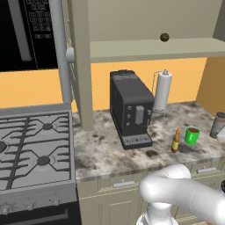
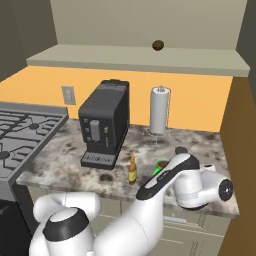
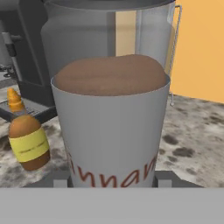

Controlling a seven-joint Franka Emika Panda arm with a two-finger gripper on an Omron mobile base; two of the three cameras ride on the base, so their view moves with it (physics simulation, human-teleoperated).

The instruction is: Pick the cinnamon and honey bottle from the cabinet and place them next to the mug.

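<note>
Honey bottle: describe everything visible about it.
The honey bottle is slim, with a glossy amber-brown body, a yellow label band round its middle and a narrow orange pointed top. It looks like plastic. It stands upright and capped on the speckled stone counter, just left of the green mug with a small gap, in front of the coffee machine. It touches nothing but the counter.

On the counter [image 1: 114,154], the honey bottle [image 1: 176,140] stands just left of the mug [image 1: 191,135], cinnamon [image 1: 217,124] to its right.

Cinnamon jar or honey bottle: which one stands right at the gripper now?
The cinnamon jar, grey with red lettering, stands between the fingertips. The slim honey bottle with the orange tip stands apart, to one side.
</note>
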